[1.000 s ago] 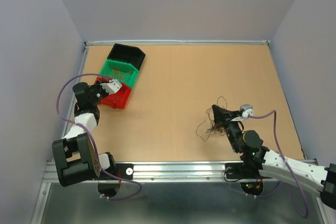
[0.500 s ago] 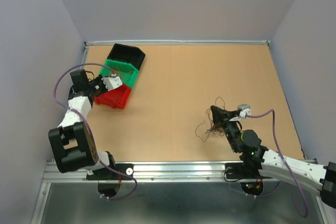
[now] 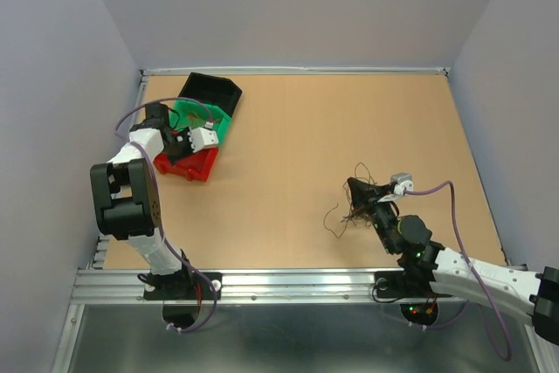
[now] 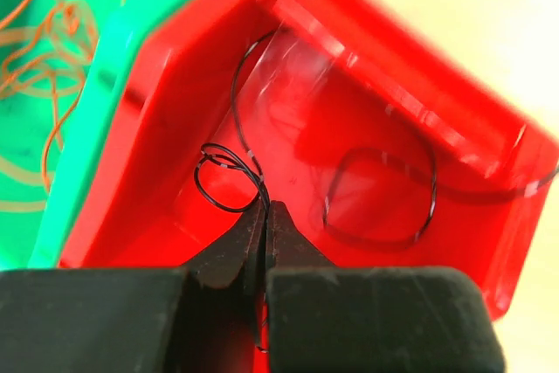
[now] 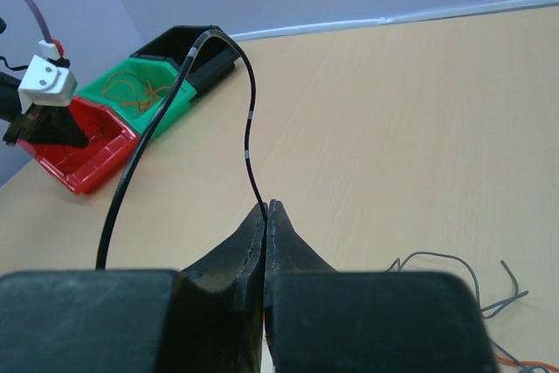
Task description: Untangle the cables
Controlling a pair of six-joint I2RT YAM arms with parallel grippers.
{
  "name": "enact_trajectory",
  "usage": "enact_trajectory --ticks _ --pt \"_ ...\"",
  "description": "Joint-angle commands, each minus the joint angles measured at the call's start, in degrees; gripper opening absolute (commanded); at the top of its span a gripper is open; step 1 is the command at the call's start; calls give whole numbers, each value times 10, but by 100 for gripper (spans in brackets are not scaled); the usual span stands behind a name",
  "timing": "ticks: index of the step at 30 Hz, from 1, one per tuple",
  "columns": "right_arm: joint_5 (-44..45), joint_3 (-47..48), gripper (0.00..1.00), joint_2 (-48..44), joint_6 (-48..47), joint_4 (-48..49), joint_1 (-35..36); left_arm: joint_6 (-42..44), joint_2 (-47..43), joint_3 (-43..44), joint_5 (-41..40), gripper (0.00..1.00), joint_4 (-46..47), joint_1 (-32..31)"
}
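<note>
Your left gripper (image 4: 265, 207) pinches what looks like a black wire (image 4: 236, 157) that dangles just ahead, inside the red bin (image 4: 454, 155); the right gripper (image 5: 268, 205) clamps another strand (image 5: 250, 120) beside the tangle (image 3: 358, 208).

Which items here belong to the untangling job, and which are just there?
Job: cable tangle; left tool with its black wire; right tool with its black strand; red bin; green bin; black bin.
Just there: purple arm cables; table.

- Red bin (image 4: 410, 98): glossy plastic; a sheen is seen on its floor.
- Green bin (image 4: 92, 150): smooth plastic.
- Table (image 3: 349, 128): matt, wood-like board.
- Rail (image 3: 288, 282): bare metal.
- Wires (image 5: 249, 141): smooth black, grey and orange sheaths.
</note>
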Motion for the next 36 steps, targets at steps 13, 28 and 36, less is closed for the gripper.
enact_trajectory --ticks 13,28,36 --pt "-16 -14 0 18 9 39 1 -70 -74 8 -63 43 53 -39" --pt "-95 40 1 131 15 54 1 -149 -304 -39 33 91 58 -111" --pt "-185 66 1 201 10 103 1 -416 -415 -158 225 99 327 -300"
